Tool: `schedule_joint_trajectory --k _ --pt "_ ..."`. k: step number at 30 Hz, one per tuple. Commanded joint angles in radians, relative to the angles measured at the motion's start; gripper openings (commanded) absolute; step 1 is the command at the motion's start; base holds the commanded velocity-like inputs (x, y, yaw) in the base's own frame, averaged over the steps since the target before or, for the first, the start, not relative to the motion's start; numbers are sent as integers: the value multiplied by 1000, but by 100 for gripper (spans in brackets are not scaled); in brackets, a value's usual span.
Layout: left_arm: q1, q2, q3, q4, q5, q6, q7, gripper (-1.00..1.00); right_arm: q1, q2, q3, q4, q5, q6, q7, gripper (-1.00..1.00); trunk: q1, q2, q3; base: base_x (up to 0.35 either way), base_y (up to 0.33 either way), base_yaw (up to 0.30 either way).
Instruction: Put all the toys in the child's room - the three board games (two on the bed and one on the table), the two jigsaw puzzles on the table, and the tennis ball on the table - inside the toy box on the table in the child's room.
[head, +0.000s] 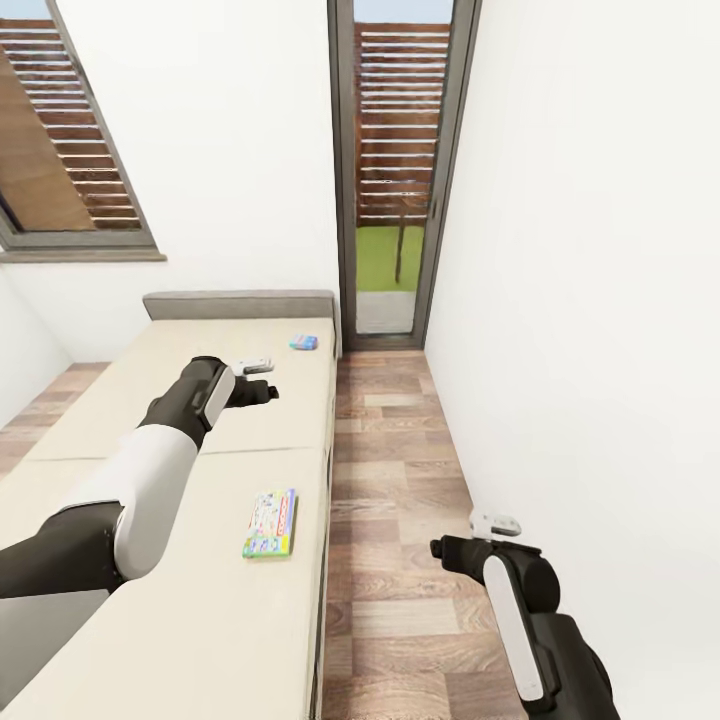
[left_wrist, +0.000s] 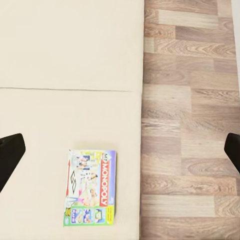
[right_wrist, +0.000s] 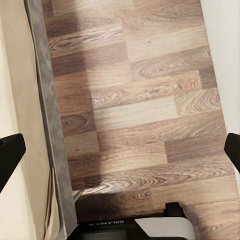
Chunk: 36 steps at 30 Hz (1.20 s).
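Observation:
Two board games lie on the beige bed (head: 150, 420). The green-topped one (head: 270, 523) is near the bed's right edge, and its printed lid (left_wrist: 91, 187) shows in the left wrist view. The light blue one (head: 303, 342) rests by the grey headboard. My left gripper (head: 268, 390) hovers over the mattress between the two games, open (left_wrist: 120, 155), holding nothing. My right gripper (head: 438, 548) hangs open (right_wrist: 120, 155) over the wood floor beside the bed. The table, toy box, jigsaw puzzles and tennis ball are out of view.
A strip of wood-plank floor (head: 400, 480) runs between the bed and the white right wall (head: 600, 350). A tall grey-framed glass door (head: 395, 170) stands at its far end. The bed's grey base (right_wrist: 50, 125) and part of my own base (right_wrist: 125, 230) appear in the right wrist view.

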Motion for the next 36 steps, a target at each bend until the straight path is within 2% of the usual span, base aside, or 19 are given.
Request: schedule_joint_trajectory --k 1,36 --pt "-1 -2 7 -1 -2 4 1 100 0 0 1 -2 -11 3 -10 100 1 -2 -4 0 0 0" --pt "-1 -4 3 -1 -1 3 1 100 3 2 3 -3 -15 3 -10 100 1 -2 -61 0 0 0"
